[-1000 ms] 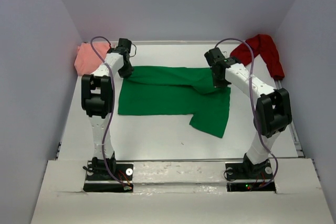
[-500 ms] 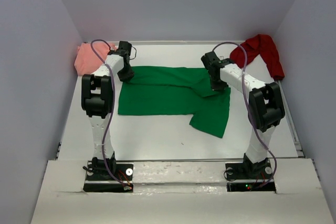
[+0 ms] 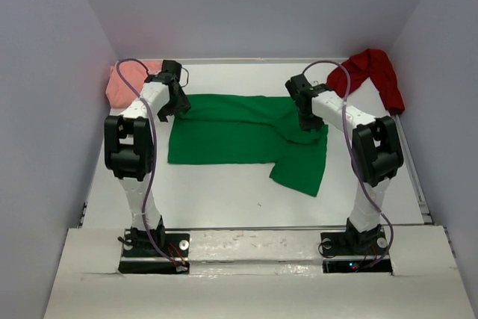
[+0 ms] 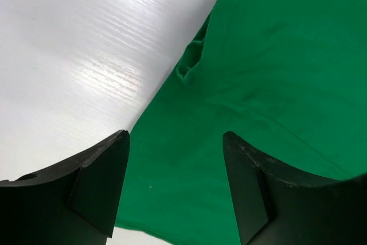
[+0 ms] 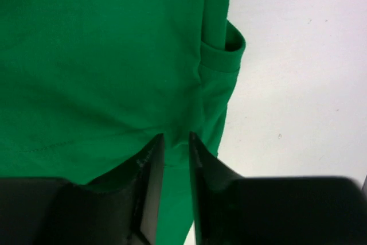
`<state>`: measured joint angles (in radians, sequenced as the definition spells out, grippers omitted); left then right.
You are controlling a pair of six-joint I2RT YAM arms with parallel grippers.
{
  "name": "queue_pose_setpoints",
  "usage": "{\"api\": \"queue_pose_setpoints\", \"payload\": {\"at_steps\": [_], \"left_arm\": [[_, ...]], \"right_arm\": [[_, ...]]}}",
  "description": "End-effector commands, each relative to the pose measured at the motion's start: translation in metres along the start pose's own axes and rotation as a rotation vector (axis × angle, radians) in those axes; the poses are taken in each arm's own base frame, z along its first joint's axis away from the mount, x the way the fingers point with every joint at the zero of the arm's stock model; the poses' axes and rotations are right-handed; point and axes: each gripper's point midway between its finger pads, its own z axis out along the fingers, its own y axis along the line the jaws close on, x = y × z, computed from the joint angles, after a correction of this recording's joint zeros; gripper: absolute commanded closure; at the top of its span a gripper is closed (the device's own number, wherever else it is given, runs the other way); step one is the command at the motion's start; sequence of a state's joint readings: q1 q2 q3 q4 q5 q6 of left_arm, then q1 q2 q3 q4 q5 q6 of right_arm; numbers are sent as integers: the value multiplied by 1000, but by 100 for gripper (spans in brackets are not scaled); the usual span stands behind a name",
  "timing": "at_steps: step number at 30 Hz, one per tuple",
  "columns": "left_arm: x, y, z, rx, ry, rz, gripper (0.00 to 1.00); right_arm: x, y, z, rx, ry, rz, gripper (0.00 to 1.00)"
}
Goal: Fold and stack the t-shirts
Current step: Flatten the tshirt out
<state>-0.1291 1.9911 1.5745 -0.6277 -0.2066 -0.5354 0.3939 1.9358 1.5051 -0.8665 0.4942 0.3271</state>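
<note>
Across the middle of the white table [image 3: 224, 192] lay the green t-shirt [image 3: 231, 136], spread wide and flat; over its far left corner the left gripper [image 4: 175, 135] hung with jaws wide apart, the cloth's edge showing between them; at its far right corner the right gripper [image 5: 176, 137] was opening over a pucker of green cloth; the salmon-pink t-shirt [image 3: 119, 84] sat bunched in the far left corner, the dark red t-shirt [image 3: 373, 69] in the far right.
</note>
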Motion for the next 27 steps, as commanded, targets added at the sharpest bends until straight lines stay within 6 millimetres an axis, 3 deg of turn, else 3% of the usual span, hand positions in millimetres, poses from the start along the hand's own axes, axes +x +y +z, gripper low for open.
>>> {"api": "queue_pose_setpoints", "payload": {"at_steps": [1, 5, 8, 9, 10, 11, 12, 13, 14, 16, 17, 18, 21, 22, 23, 27], "left_arm": [[-45, -5, -62, 66, -188, -44, 25], [-66, -16, -96, 77, -280, -12, 27], [-74, -29, -107, 114, -313, 19, 30], [-73, -38, -105, 153, -299, 45, 35], [-78, -47, -104, 192, -309, 54, 40], [-75, -55, -101, 222, -292, 77, 51], [-76, -65, -100, 258, -284, 98, 82], [-67, -74, -83, 283, -227, 120, 98], [-74, -83, -87, 305, -225, 121, 100], [-57, -96, -61, 326, -131, 150, 100], [-56, -99, -56, 324, -121, 150, 100], [-56, -101, -49, 317, -116, 151, 100], [-56, -100, -36, 294, -118, 155, 100], [-56, -98, -32, 281, -116, 161, 100], [-57, -96, -29, 271, -112, 159, 100], [-58, -96, -18, 237, -97, 165, 100]], "right_arm": [[-43, -22, -48, -9, -157, 77, 60], [-64, -31, -73, -14, -205, 90, 51], [-79, -30, -79, -29, -252, 79, 49], [-87, -27, -74, -18, -256, 60, 50], [-92, -23, -72, -25, -255, 47, 63], [-98, -18, -70, -33, -257, 33, 75], [-114, -20, -72, -39, -285, 43, 90], [-116, -9, -57, -38, -262, 24, 100], [-123, -10, -52, -33, -265, 22, 100], [-144, -7, -52, -41, -294, 32, 100], [-145, 1, -39, -41, -274, 14, 100], [-157, -2, -41, -47, -298, 22, 100], [-167, -2, -25, -51, -291, 17, 100], [-174, -1, -28, -60, -307, 21, 100], [-177, -10, -23, -57, -302, 35, 100], [-184, -14, -11, -76, -294, 36, 100]]}}
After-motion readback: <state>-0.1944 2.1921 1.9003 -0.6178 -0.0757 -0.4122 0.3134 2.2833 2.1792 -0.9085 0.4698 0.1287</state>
